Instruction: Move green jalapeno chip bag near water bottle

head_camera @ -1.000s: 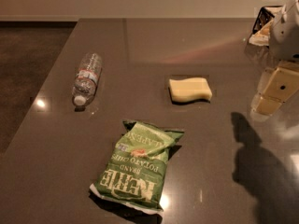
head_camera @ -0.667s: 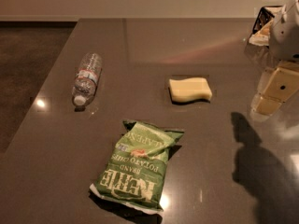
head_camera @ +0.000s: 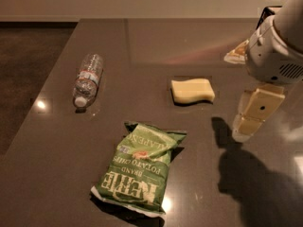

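Observation:
The green jalapeno chip bag (head_camera: 140,167) lies flat on the dark table (head_camera: 57,164) near the front centre, white lettering up. The water bottle (head_camera: 87,79) lies on its side at the left, white cap toward the front, well apart from the bag. My gripper (head_camera: 254,113) hangs at the right side of the table, above the surface. It is to the right of the bag and beyond it, and holds nothing that I can see. Its shadow falls on the table below it.
A pale yellow sponge (head_camera: 192,90) lies between the bag and the gripper, toward the middle back. A dark object (head_camera: 236,55) sits at the right back, partly behind the arm. The table's left edge runs close to the bottle.
The arm and gripper have moved a little left and down, toward the table's middle. The bag, bottle and sponge have not moved.

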Motion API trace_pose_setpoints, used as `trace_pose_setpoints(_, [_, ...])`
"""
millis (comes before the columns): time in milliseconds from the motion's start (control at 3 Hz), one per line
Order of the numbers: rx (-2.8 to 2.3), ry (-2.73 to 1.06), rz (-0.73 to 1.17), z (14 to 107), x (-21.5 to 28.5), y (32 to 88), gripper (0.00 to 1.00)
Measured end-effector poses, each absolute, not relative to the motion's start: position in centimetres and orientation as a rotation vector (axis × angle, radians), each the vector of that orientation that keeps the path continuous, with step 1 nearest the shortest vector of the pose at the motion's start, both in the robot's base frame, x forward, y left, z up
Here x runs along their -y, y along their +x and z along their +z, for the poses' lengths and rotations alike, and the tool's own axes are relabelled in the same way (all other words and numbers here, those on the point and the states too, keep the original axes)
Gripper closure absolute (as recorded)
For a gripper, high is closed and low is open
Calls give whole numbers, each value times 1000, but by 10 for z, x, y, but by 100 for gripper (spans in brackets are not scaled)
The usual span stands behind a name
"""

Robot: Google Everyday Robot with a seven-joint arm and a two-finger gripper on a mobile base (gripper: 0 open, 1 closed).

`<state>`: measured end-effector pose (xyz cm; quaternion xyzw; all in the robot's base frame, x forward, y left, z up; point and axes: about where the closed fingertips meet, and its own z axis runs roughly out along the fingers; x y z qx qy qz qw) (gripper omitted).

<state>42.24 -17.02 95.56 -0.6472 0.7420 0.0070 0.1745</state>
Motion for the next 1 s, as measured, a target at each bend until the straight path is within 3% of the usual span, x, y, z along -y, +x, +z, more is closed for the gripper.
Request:
trace_pose_setpoints(333, [-2039, -1927, 119, 934, 143, 408, 0])
trace_pose_setpoints(1000, [-1924, -2061, 109, 901, 111, 395, 0])
